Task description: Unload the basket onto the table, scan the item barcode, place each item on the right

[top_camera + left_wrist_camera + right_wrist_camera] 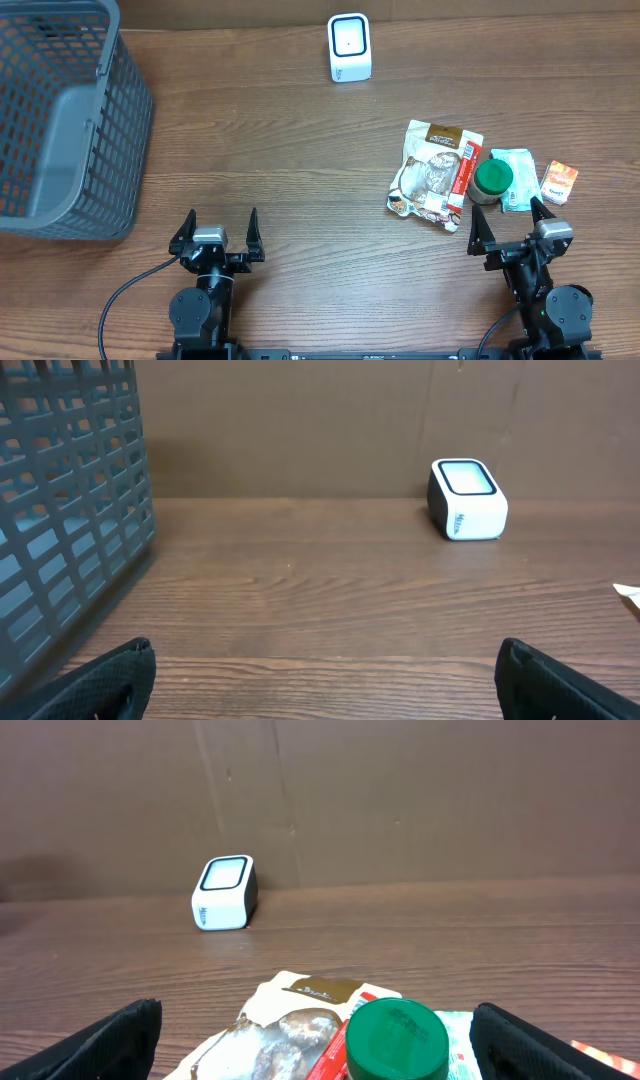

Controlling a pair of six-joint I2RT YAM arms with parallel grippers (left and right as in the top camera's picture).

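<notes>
Tabletop [300, 150] of dark wood grain, plain brown wall [300, 420] behind scanner [467, 499]

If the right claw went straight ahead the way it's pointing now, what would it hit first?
Most likely the brown wall, as the round green-lidded container just ahead sits lower than the open right claw. The white box-shaped scanner stands much farther back and off to the left, though exact depth is hard to judge.

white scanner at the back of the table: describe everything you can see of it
Small white scanner, boxy with rounded corners, plastic-looking. Its upward-tilted face holds a pale window in a dark frame, and small dark print marks one side. It stands upright and alone on the wooden table, near the far edge. Only the table touches it.
</notes>
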